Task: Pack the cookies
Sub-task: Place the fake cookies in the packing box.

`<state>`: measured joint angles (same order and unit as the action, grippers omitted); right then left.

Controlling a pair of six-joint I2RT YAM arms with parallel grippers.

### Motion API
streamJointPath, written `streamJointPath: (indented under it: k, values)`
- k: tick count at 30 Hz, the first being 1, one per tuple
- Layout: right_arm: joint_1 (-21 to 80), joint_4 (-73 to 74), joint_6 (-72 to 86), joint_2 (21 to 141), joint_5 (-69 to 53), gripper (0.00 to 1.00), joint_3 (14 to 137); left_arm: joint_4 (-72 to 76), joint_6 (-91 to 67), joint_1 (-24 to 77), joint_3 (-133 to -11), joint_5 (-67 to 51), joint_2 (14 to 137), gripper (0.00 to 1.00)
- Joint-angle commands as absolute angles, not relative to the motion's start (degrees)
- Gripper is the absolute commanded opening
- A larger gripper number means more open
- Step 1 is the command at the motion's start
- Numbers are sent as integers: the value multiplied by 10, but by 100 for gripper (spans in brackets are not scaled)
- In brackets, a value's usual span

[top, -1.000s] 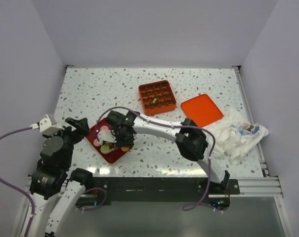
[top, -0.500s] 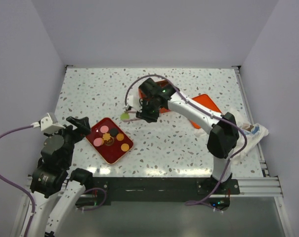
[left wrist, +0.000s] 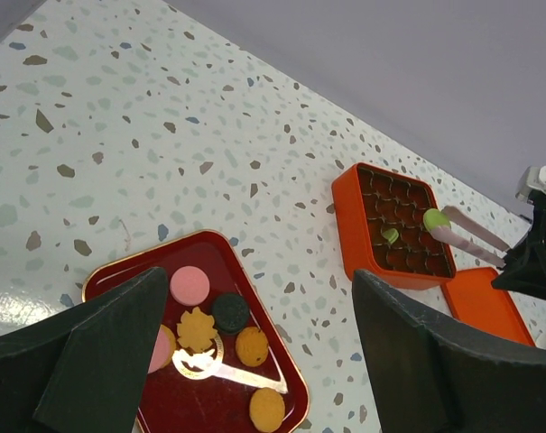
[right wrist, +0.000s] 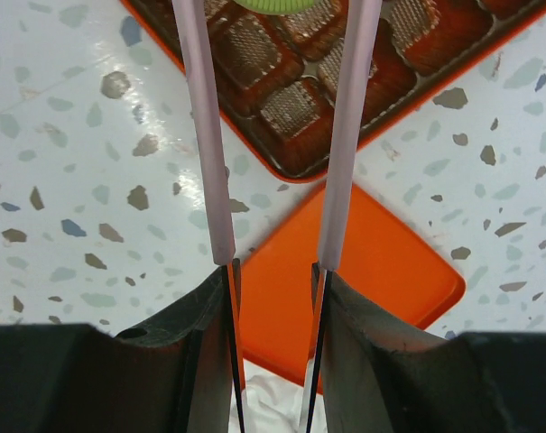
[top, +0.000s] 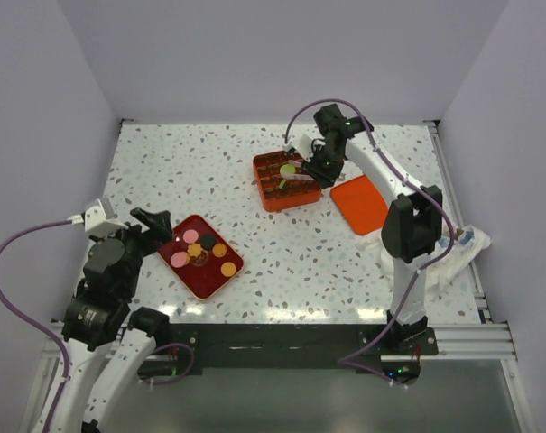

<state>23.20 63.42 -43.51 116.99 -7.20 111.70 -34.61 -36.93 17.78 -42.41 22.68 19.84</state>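
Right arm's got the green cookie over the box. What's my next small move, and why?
Probably lower the right gripper a little and open it over an empty cell. It pinches the green cookie above the box, which seems to hold only one other cookie, so most cells look free.

Pink, orange, dark and green cookies (left wrist: 189, 285); glossy red tray (left wrist: 214, 262); orange box (left wrist: 345, 230) and lid (top: 363, 203); speckled white table (top: 191, 162)
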Motion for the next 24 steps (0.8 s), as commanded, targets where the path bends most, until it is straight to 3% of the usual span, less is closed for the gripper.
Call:
streamJointPath:
  k: [1, 24]
  values:
    - [218, 691, -446, 1197, -69, 0, 1182, -313, -372, 180, -419, 219, 204, 88]
    - [200, 739, -430, 1255, -42, 3, 1230, -308, -371, 180, -412, 216, 207, 88]
